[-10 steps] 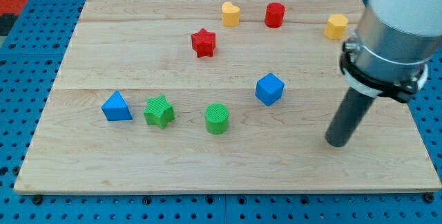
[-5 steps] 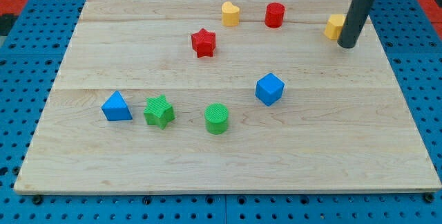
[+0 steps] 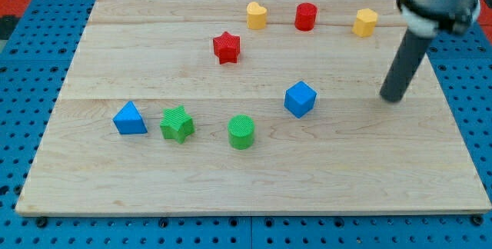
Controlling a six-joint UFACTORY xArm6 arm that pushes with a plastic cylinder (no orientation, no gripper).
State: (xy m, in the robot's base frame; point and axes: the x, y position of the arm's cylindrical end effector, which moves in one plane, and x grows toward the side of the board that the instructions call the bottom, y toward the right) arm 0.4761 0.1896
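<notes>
Blocks of four colours lie scattered on the wooden board (image 3: 115, 195) as I run the arm from afar. My tip (image 3: 393, 97) moves fast just above bare wood at the frame's right, touching nothing; the rod is a plain dark bar with no jaws, so it holds nothing. Nearest to it is the blue cube (image 3: 300, 98), well to its left at about the same height in the frame. Above the tip, near the board's upper right edge, sits the yellow block (image 3: 365, 22), its shape somewhere near hexagonal, apart from the rod. Along the upper edge to its left stand the red cylinder (image 3: 306, 16) and a yellow heart-like block (image 3: 256, 14), with the red star (image 3: 226, 47) lower and further left. Across the lower left of the frame runs a loose row: the blue triangular block (image 3: 129, 118), the green star (image 3: 177, 124) just beside it, then the green cylinder (image 3: 241, 131).
</notes>
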